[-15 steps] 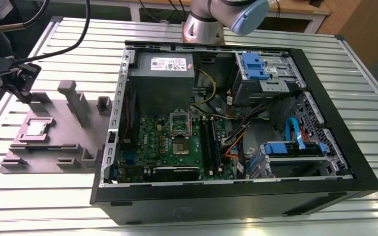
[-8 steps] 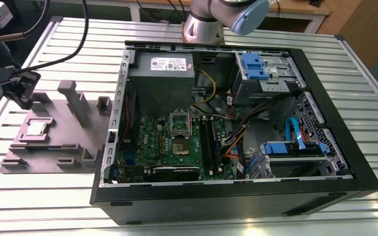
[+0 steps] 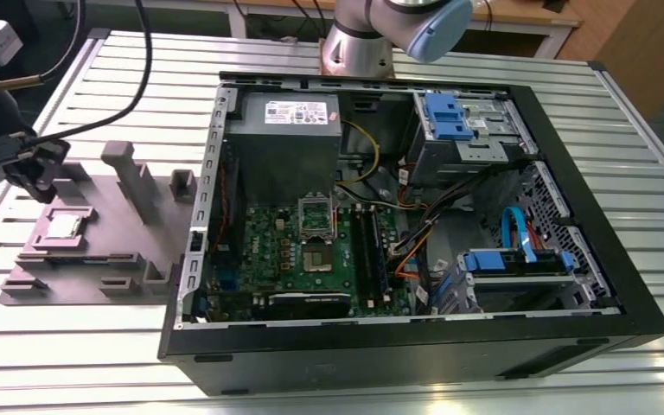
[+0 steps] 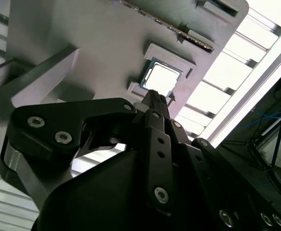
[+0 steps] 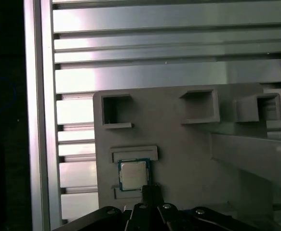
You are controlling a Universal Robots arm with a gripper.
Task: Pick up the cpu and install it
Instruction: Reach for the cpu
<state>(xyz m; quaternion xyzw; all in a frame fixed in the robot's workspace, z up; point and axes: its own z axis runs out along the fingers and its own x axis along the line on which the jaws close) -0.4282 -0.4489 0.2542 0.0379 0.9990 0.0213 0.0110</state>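
The square cpu (image 5: 133, 174) lies flat, metal top up, edges square to its grey fixture (image 5: 188, 159) recess; the gripper (image 5: 151, 191) hovers close by, closed and empty.

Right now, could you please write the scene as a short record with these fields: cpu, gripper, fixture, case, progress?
cpu: the cpu lies flat in a pocket of the fixture, not held
gripper: the gripper is over the fixture, its tip close by the cpu's edge; contact cannot be told
fixture: the grey fixture is a plate on the slatted metal table, at the exterior view's left of the case
case: the case is black and open on top, with the motherboard showing
progress: the cpu is not yet picked up
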